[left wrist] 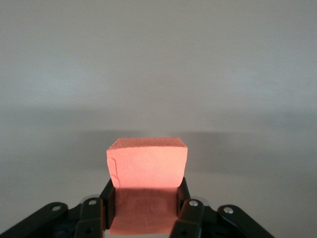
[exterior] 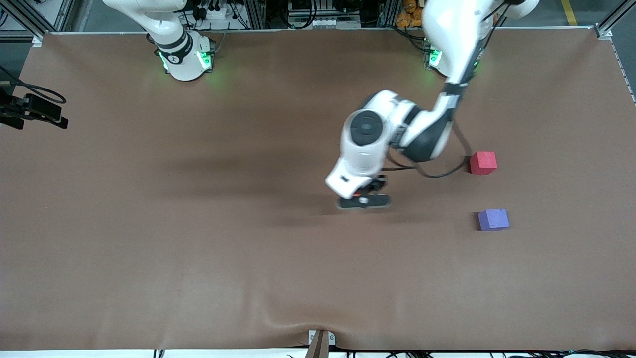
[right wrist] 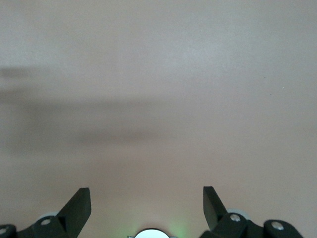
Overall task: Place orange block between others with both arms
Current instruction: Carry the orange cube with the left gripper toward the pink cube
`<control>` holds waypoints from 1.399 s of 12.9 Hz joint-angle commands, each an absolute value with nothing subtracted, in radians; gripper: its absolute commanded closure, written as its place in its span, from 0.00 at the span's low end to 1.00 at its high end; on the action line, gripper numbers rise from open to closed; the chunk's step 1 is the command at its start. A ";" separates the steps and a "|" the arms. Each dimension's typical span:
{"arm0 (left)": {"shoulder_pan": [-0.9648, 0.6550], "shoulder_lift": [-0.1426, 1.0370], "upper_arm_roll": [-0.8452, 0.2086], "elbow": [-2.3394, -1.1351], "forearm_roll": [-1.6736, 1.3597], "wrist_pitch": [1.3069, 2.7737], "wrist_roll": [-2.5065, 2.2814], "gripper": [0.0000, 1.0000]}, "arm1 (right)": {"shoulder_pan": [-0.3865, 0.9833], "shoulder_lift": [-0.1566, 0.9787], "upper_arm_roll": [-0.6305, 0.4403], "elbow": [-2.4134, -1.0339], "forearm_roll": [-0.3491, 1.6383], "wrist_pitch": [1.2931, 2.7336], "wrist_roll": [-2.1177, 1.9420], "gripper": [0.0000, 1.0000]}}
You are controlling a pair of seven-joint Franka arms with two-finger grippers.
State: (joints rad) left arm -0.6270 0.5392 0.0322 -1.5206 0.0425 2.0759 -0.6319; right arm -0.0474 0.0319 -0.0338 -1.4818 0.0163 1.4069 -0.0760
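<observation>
Left wrist view: orange block (left wrist: pixel 147 168) in left end effector (left wrist: pixel 147 210).

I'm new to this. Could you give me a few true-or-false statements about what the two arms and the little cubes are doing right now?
1. The left gripper is shut on the orange block. True.
2. The right gripper holds a cube. False: it is open and empty.
3. The purple-blue cube lies nearer the front camera than the pinkish-red cube. True.
4. The two cubes touch. False: bare table separates them.
</observation>
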 commanded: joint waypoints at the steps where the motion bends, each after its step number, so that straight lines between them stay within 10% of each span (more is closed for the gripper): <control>1: -0.488 0.352 0.015 -1.730 0.012 2.089 -0.488 0.94 | -0.035 0.034 -0.040 -1.465 0.017 1.404 -0.057 0.00; 9: -0.181 0.101 0.012 -2.090 0.006 2.178 -0.120 0.82 | -0.014 0.035 -0.040 -1.465 0.009 1.417 -0.055 0.00; 18: -0.012 0.123 0.012 -2.270 0.006 2.430 0.080 0.81 | -0.017 0.034 -0.041 -1.463 0.006 1.454 -0.055 0.00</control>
State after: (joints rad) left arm -0.0314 0.1317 0.0252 -2.2591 0.0191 2.4108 0.0449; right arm -0.0237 0.0320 -0.0396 -1.4779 0.0159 1.4504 -0.0706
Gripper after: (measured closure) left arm 0.502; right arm 0.000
